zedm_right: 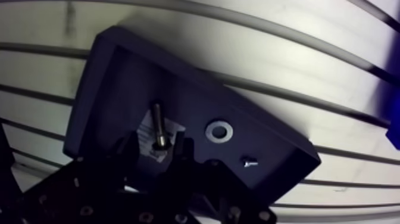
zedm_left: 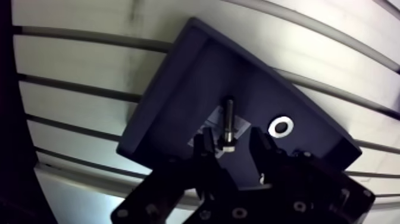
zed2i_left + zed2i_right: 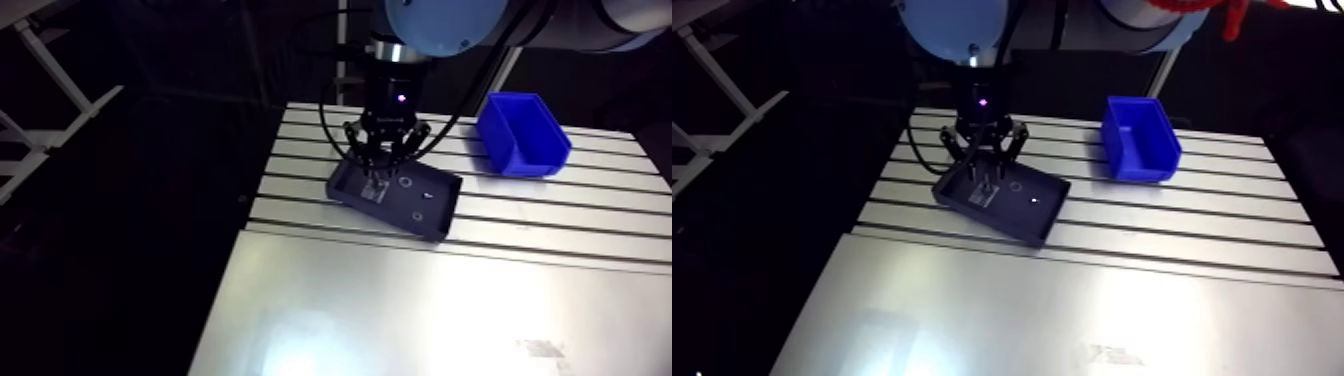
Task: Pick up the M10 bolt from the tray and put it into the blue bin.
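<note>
The tray (image 2: 196, 77) lies askew on the slotted part of the table (image 3: 400, 300), close to its left edge as the arm view sees it. The bin (image 3: 522, 132) stands near the far right corner, well apart from the tray.

The arm view shows the tool (image 2: 230, 136) low over the tray's end nearest the left edge, but there its fingers are too small and dark to read. The tray's contents show only as pale specks.

The wrist view shows more. The bolt (image 2: 227, 122) lies flat on the tray floor, on a white label (image 1: 171, 128), with its head toward the tool and its shank pointing away. The 2 fingers (image 2: 203, 143) stand one on each side of the head. A dark gap shows on both sides, so the tool is released and not gripping. Whether the fingertips touch the tray floor cannot be told.

A washer (image 2: 280, 126) lies flat beside the bolt, clear of the label and the fingers.

The wrist view's 2 eyes differ. The right eye shows a small screw (image 1: 249, 160) just beyond the washer, toward the tray's rim, and a sliver of the bin at the edge of its field. In the left eye the tool's body covers the screw's spot and the bin is out of frame.
</note>
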Robot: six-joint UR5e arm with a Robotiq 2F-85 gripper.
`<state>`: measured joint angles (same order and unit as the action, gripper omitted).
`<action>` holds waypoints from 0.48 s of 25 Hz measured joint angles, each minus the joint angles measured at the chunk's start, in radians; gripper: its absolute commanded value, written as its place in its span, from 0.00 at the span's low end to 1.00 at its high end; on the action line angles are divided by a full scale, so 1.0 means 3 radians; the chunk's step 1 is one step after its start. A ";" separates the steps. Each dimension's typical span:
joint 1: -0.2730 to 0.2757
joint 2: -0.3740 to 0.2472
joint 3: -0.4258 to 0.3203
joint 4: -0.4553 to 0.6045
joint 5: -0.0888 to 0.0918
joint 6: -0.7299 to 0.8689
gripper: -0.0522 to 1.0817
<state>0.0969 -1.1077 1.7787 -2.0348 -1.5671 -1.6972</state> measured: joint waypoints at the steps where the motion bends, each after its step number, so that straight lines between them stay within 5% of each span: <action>1: 0.0000 0.0004 0.0000 -0.0002 -0.0001 0.0000 0.54; 12: -0.0001 0.0042 0.0001 -0.0046 -0.0004 -0.0005 0.55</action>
<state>0.0967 -1.0952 1.7788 -2.0485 -1.5684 -1.6986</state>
